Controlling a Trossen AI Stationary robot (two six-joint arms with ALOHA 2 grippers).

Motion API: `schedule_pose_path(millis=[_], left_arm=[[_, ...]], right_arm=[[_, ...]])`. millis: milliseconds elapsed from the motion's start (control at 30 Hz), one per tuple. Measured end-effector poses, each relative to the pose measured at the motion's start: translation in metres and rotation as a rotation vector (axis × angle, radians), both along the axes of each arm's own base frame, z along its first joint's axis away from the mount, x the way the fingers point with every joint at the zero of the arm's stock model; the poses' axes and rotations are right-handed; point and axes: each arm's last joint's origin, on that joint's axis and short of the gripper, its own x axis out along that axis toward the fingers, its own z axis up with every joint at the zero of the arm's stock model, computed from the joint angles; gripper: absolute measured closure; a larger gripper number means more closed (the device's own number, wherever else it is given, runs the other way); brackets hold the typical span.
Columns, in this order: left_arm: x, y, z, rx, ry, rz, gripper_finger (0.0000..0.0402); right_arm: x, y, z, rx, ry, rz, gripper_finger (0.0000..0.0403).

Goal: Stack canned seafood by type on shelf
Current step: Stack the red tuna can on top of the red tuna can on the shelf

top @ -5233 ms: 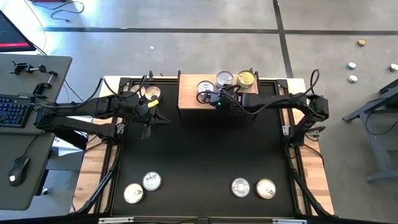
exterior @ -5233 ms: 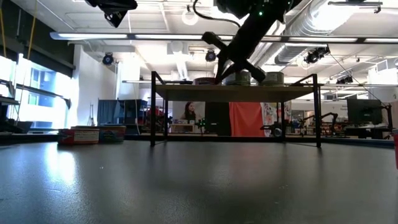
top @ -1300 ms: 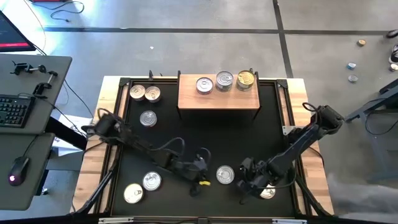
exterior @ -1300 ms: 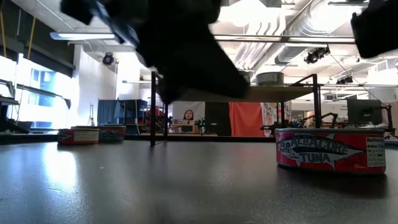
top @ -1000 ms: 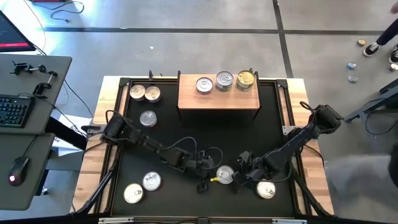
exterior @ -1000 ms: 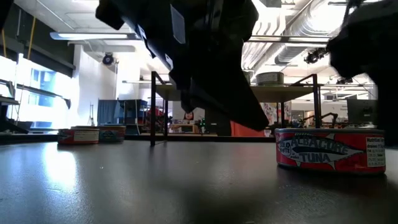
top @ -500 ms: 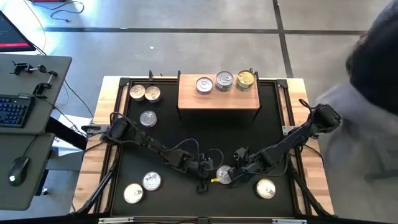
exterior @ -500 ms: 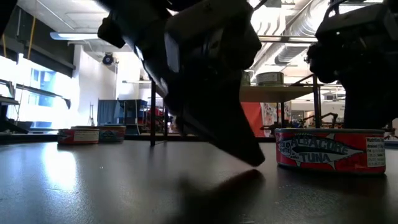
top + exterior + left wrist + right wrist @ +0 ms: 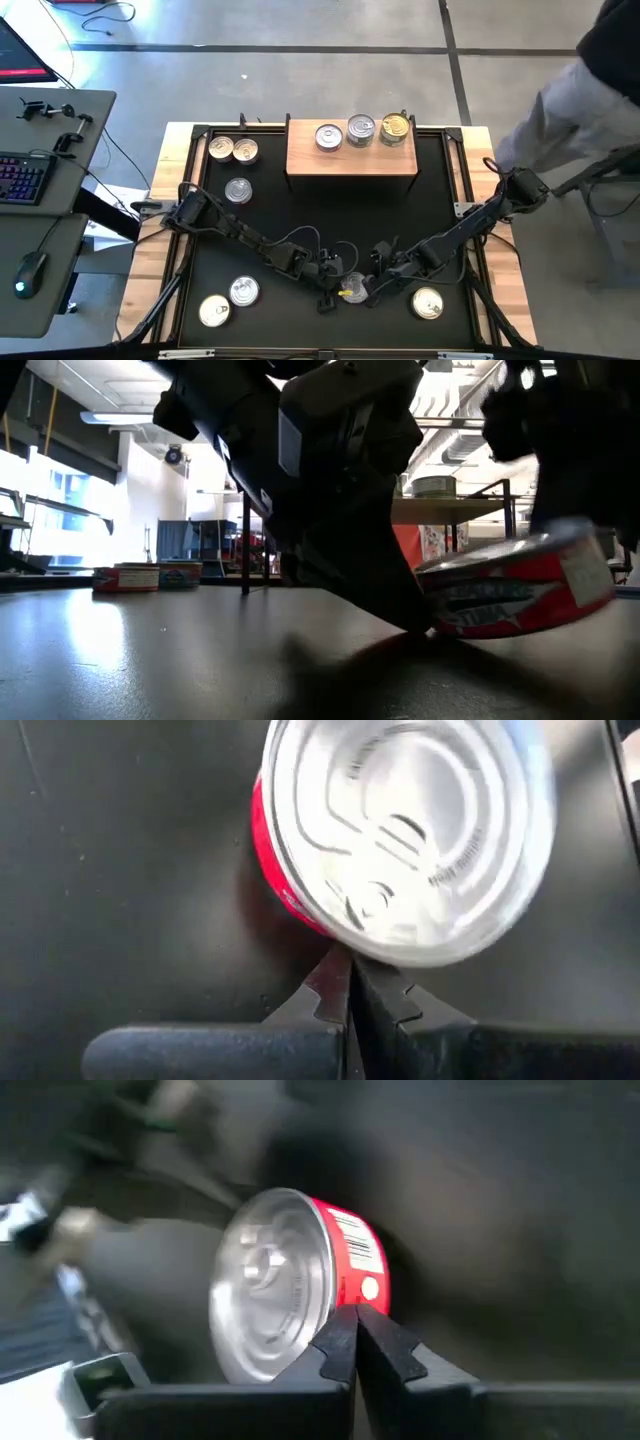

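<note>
A red-labelled seafood can (image 9: 354,284) with a silver lid lies on the black mat near the front, tipped up in the low view (image 9: 520,595): its left edge is on the mat and its right edge is raised. My left gripper (image 9: 350,965), shut, stands at its left side. My right gripper (image 9: 355,1315), shut, stands at its right side. The wooden shelf (image 9: 352,160) at the back carries three cans (image 9: 361,128) on its top. My left gripper touches the can's red side wall (image 9: 300,915) low on its left side with its shut fingertips (image 9: 412,622). The fingers slant down from the table's left. My right gripper has its shut fingertips at the can's rim (image 9: 335,1305) on the raised right side, slanting down from the right. Whether they reach under the can I cannot tell.
Loose cans lie on the mat: three at the far left (image 9: 232,150), two at the near left (image 9: 230,300), one at the near right (image 9: 427,303). A person (image 9: 590,90) stands off the table's far right corner.
My right gripper has come forward, from the shelf at the back to the red can. My left gripper has sunk to the can's left side. The can, flat on the mat before, has tipped up on its right side. A person has stepped in at the right.
</note>
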Motion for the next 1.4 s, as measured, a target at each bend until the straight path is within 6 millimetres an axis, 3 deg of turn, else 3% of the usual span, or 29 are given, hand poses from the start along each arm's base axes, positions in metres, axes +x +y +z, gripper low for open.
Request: schedule_pose_path(millis=[300, 733, 900, 1033, 1100, 1200, 1400], left_arm=[[-0.007, 0.002, -0.006, 0.067, 0.082, 0.036, 0.0401], [-0.007, 0.019, -0.005, 0.248, 0.094, 0.038, 0.0401], [-0.013, 0.021, 0.014, 0.279, 0.093, -0.004, 0.0402], [-0.018, 0.027, 0.038, 0.389, 0.045, 0.074, 0.0402], [-0.015, 0.033, 0.049, 0.397, -0.001, 0.11, 0.0402], [-0.01, 0.042, 0.05, 0.386, -0.019, 0.124, 0.0402], [0.0, 0.057, 0.041, 0.234, 0.001, 0.119, 0.0402]], right_arm=[[0.018, 0.009, 0.034, -0.035, -0.111, 0.016, 0.0403], [0.021, 0.01, 0.039, -0.055, -0.164, 0.008, 0.0403], [0.006, 0.0, 0.047, -0.112, -0.086, -0.006, 0.0403], [-0.016, -0.014, 0.052, -0.171, 0.06, -0.069, 0.0403], [-0.025, -0.02, 0.049, -0.185, 0.138, -0.074, 0.0403], [-0.033, -0.028, 0.029, -0.165, 0.234, -0.076, 0.0403], [-0.031, -0.037, -0.003, -0.063, 0.122, -0.119, 0.0403]])
